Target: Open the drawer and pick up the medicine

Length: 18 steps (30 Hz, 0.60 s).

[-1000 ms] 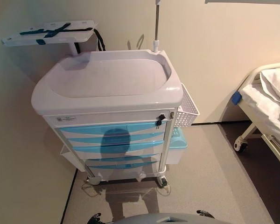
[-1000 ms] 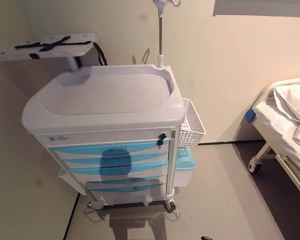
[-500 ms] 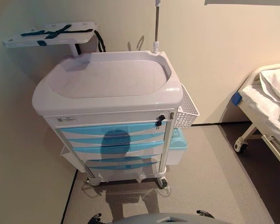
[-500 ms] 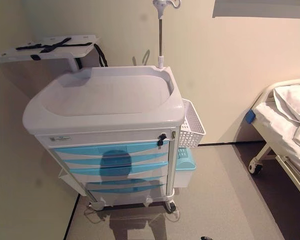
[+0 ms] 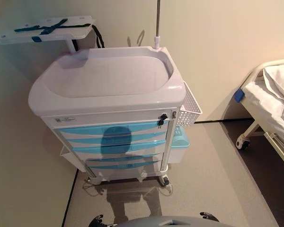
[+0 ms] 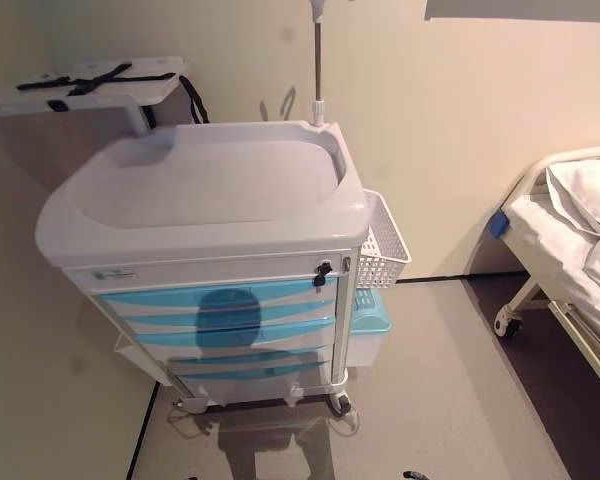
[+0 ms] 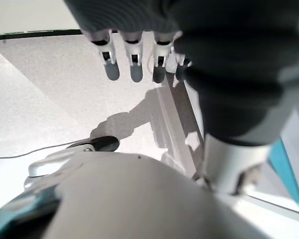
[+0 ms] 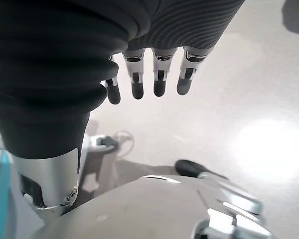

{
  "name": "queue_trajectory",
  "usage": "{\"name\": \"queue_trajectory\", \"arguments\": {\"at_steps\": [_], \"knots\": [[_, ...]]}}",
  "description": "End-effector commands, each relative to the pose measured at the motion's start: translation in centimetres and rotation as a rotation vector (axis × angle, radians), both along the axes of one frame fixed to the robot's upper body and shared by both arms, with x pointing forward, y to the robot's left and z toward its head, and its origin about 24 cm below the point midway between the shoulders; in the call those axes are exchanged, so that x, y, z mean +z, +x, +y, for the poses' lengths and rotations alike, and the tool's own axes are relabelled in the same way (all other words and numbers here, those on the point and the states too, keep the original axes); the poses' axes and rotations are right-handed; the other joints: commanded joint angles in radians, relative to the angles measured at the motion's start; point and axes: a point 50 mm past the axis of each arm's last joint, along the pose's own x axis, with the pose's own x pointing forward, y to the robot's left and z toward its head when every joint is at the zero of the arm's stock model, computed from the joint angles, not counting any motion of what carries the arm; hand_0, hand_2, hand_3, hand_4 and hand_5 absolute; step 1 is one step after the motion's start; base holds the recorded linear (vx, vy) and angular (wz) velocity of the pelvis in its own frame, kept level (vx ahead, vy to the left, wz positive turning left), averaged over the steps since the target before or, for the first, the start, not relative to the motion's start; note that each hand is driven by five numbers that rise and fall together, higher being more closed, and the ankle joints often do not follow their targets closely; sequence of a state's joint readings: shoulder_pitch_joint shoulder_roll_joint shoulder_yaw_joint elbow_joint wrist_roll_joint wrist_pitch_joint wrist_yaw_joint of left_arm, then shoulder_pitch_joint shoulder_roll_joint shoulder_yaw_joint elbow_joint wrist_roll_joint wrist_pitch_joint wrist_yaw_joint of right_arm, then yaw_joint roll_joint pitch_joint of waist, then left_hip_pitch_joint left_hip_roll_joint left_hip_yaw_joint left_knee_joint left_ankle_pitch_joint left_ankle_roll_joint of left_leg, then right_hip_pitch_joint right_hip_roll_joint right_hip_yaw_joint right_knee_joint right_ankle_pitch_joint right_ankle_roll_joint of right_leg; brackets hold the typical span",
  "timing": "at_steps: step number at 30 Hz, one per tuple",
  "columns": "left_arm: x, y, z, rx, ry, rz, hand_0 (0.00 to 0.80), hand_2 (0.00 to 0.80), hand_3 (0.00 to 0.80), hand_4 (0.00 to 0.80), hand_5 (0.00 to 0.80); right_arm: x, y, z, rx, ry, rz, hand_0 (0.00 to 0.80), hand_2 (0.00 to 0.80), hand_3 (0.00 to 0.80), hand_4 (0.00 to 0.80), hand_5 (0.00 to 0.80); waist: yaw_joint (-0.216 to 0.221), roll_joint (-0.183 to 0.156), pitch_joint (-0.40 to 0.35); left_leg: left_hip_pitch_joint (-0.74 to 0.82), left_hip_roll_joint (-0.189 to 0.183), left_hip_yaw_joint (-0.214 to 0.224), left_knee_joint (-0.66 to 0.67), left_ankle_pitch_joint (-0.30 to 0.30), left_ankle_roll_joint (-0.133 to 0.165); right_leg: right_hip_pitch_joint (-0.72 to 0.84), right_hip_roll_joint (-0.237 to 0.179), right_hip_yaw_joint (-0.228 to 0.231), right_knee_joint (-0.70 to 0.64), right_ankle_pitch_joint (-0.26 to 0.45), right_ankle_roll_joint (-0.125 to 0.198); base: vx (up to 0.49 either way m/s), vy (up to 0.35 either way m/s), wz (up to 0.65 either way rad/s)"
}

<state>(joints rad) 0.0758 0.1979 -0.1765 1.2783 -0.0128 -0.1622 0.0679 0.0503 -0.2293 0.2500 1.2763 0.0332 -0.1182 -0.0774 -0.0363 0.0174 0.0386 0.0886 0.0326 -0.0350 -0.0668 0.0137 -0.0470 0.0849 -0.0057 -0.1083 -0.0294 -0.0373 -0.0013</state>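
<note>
A white medical cart (image 5: 109, 101) stands against the wall ahead of me. Its front has a white top drawer (image 5: 113, 119) with a small black key lock (image 5: 162, 119), and several light-blue drawers (image 5: 116, 130) below it. All the drawers are shut. No medicine shows in any view. My left hand (image 7: 134, 59) hangs low over the floor, fingers straight and empty. My right hand (image 8: 159, 74) hangs likewise, fingers relaxed and empty. Both hands are well short of the cart.
A white wire basket (image 5: 190, 106) and a light-blue bin (image 5: 181, 141) hang on the cart's right side. A pole (image 5: 157, 23) rises behind it. A side shelf with dark straps (image 5: 42, 29) juts out at the upper left. A bed (image 5: 274, 99) stands at right.
The whole picture has shifted slightly, so the camera moved. The cart and its drawers stand as before.
</note>
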Motion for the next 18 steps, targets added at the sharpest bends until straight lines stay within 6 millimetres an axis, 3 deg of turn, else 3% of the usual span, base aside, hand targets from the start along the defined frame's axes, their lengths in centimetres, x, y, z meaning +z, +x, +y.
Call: {"name": "queue_trajectory", "arguments": {"at_steps": [1,10,11,16,17,18], "knots": [[0.7,3.4,0.1,-0.012,0.025,-0.105,0.000,0.000,0.000,0.000,0.000,0.9,3.6,0.0,0.042,-0.018,-0.124,0.000,0.000,0.000,0.000,0.000,0.012,-0.068,0.053,-0.078,-0.092,0.033,0.104,-0.070,0.076,-0.117,-0.068,0.024,0.089,0.052,0.103,-0.162,0.053,-0.10],[3.4,10.2,1.2,0.120,0.043,-0.355,0.000,0.000,0.000,0.000,0.000,2.2,7.3,-0.5,0.036,-0.047,-0.246,0.000,0.000,0.000,0.000,0.000,-0.005,-0.073,0.132,-0.258,-0.109,0.069,0.195,-0.066,0.090,-0.335,-0.073,0.067,0.223,0.047,0.100,-0.109,0.042,-0.16],[3.4,10.2,1.2,0.120,0.043,-0.355,0.000,0.000,0.000,0.000,0.000,2.2,7.3,-0.5,0.036,-0.047,-0.246,0.000,0.000,0.000,0.000,0.000,-0.005,-0.073,0.131,-0.260,-0.109,0.070,0.196,-0.067,0.090,-0.337,-0.073,0.068,0.224,0.047,0.100,-0.067,0.029,-0.20],[6.0,14.7,0.5,0.224,-0.015,-0.561,0.000,0.000,0.000,0.000,0.000,2.9,8.8,-1.1,0.040,-0.077,-0.295,0.000,0.000,0.000,0.000,0.000,-0.012,-0.076,0.159,-0.381,-0.112,0.087,0.278,-0.076,0.094,-0.459,-0.085,0.094,0.290,0.042,0.095,-0.101,0.032,-0.06],[7.5,16.7,0.2,0.264,-0.057,-0.659,0.000,0.000,0.000,0.000,0.000,3.3,9.4,-1.3,0.035,-0.084,-0.322,0.000,0.000,0.000,0.000,0.000,-0.015,-0.078,0.169,-0.434,-0.116,0.089,0.316,-0.082,0.097,-0.508,-0.086,0.103,0.318,0.040,0.093,-0.099,0.015,-0.03],[7.5,16.7,0.2,0.264,-0.057,-0.659,0.000,0.000,0.000,0.000,0.000,3.3,9.4,-1.3,0.035,-0.084,-0.322,0.000,0.000,0.000,0.000,0.000,-0.015,-0.078,0.167,-0.437,-0.116,0.089,0.318,-0.082,0.097,-0.511,-0.086,0.103,0.319,0.039,0.093,-0.123,0.021,-0.04]]}}
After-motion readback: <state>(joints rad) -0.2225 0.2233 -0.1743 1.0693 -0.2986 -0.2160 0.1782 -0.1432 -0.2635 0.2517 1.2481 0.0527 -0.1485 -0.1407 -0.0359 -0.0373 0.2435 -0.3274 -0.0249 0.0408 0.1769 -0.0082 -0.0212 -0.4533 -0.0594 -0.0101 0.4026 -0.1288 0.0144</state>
